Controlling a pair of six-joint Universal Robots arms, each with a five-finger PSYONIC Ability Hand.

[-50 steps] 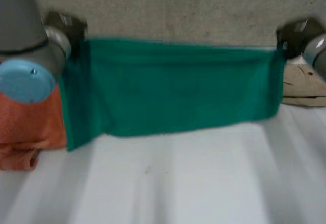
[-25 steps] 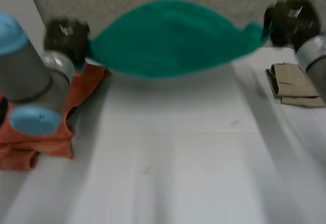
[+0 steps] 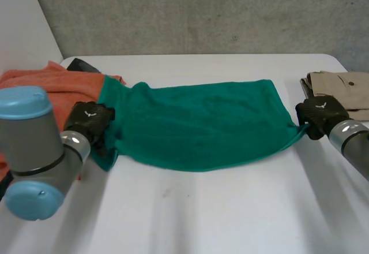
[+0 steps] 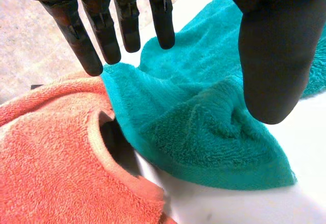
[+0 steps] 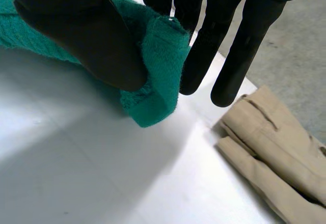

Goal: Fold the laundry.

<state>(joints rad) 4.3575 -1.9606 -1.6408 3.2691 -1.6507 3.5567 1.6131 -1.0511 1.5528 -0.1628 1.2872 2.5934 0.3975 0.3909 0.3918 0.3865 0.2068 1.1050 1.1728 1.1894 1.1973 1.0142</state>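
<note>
Pinching right-end corner of green towel (image 3: pixel 202 124) between thumb and straight fingers (image 5: pixel 243 46): right hand (image 3: pixel 318 114), pinched corner standing up off table. Left hand (image 4: pixel 265 56) hovering over towel's opposite end, fingers straight and spread, thumb apart, gripping nothing; bunched corner lying under palm. Towel lying spread across white table (image 3: pixel 230 213) between hands. Orange towel (image 3: pixel 46 81) lying heaped beside left hand, touching green towel's edge. Folded beige garment (image 3: pixel 340 89) resting just beyond right hand.

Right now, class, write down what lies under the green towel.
The white table, seen bare around the green towel. Its left end reaches the orange cloth; anything beneath the towel's middle is covered.
</note>
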